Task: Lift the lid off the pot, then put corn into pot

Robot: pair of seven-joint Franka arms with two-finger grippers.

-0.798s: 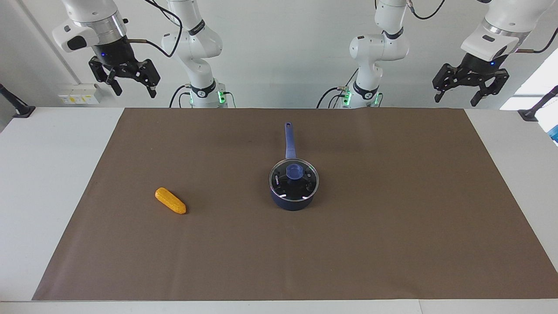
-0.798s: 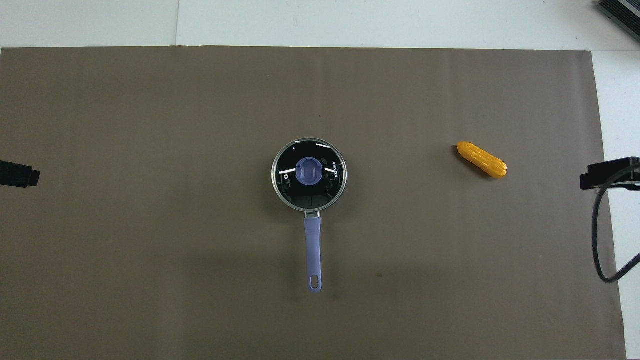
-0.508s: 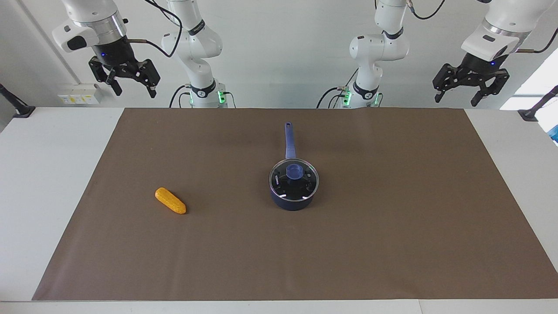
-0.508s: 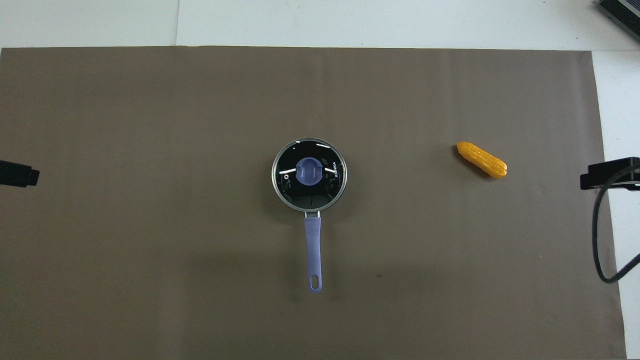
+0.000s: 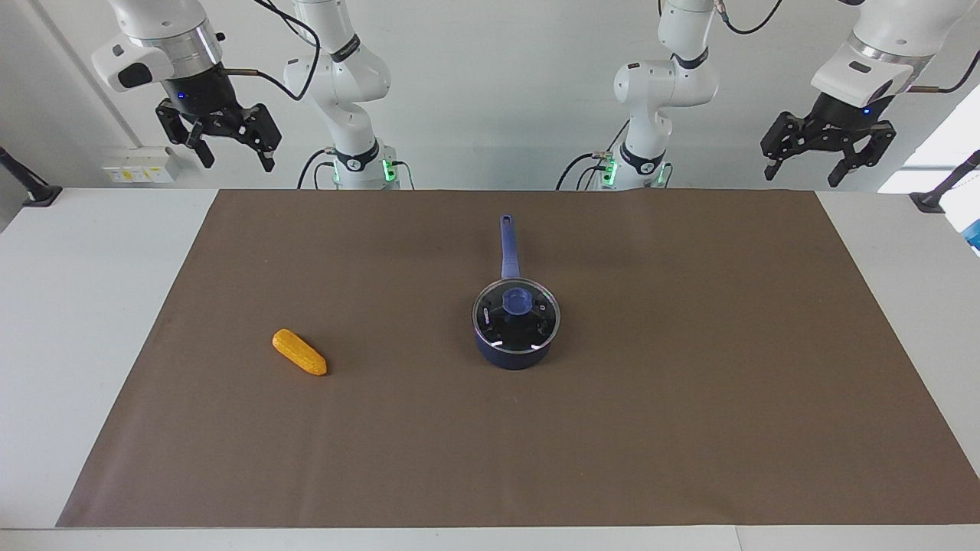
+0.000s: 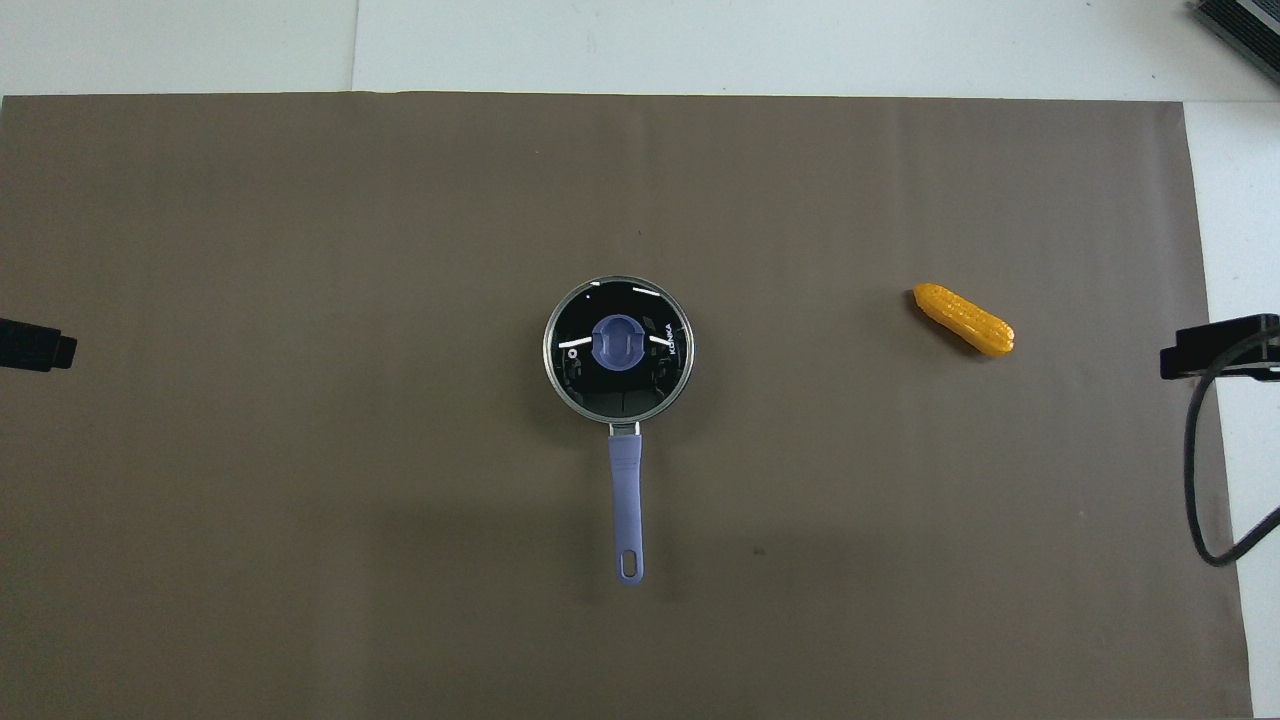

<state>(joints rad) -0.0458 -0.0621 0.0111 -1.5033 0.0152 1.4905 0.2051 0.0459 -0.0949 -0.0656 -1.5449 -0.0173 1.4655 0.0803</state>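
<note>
The dark blue pot [image 5: 514,353] [image 6: 618,405] stands in the middle of the brown mat, its long handle [image 5: 507,245] [image 6: 627,500] pointing toward the robots. The glass lid [image 5: 536,321] [image 6: 655,375] lies on it, with the blue knob [image 5: 517,300] [image 6: 620,343] at its centre. The orange-yellow corn [image 5: 299,352] [image 6: 964,319] lies on the mat toward the right arm's end, apart from the pot. My left gripper [image 5: 801,173] [image 6: 36,350] hangs open and empty, high over the left arm's end of the table. My right gripper [image 5: 236,159] [image 6: 1216,346] hangs open and empty, high over the right arm's end.
The brown mat [image 5: 689,428] [image 6: 300,550] covers most of the white table. A black cable [image 6: 1200,480] hangs from the right arm over the mat's edge. A dark object [image 6: 1240,25] sits at the table's corner farthest from the robots, at the right arm's end.
The left gripper has drifted very slightly outward. The pot, lid, corn and right gripper have not moved.
</note>
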